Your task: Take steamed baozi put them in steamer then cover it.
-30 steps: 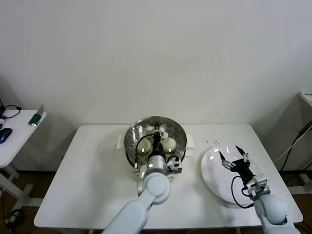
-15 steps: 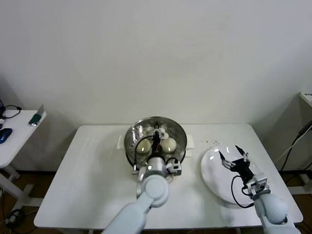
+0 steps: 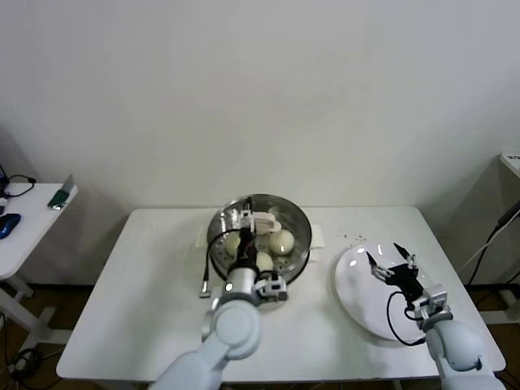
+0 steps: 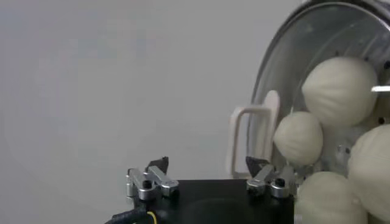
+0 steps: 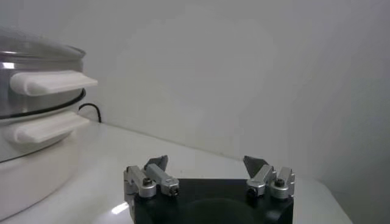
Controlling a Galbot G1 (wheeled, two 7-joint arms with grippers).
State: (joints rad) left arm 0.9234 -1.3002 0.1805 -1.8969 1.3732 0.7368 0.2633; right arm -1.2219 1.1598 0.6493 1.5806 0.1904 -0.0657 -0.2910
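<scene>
In the head view, the steamer (image 3: pixel 258 236) is seen at the 12 o'clock side of the tabletop (image 3: pixel 138 284). The cover (image 3: pixel 286 215) is now laid on top of it, and the steamed baozi (image 3: pixel 282 240) are seen through the glass. A second ago the left gripper (image 3: pixel 246 236) was shut over the cover's handle (image 3: pixel 262 221). Now it is opened wide, the handle is let go, and the arm is pulled back toward the steamer's 7 o'clock edge. The right gripper (image 3: pixel 383 258) is held open and empty over the white plate (image 3: pixel 357 305) at 3 o'clock.

In the left wrist view, the left gripper (image 4: pixel 207 164) is shown spread apart with nothing held. Four steamed baozi (image 4: pixel 341 91) are packed inside the steamer, beside the handle (image 4: pixel 253 140).

In the right wrist view, the right gripper (image 5: pixel 207 163) is open, and the cover (image 5: pixel 36 52) is seen resting on the steamer (image 5: pixel 30 103).

The job looks as good as done.
</scene>
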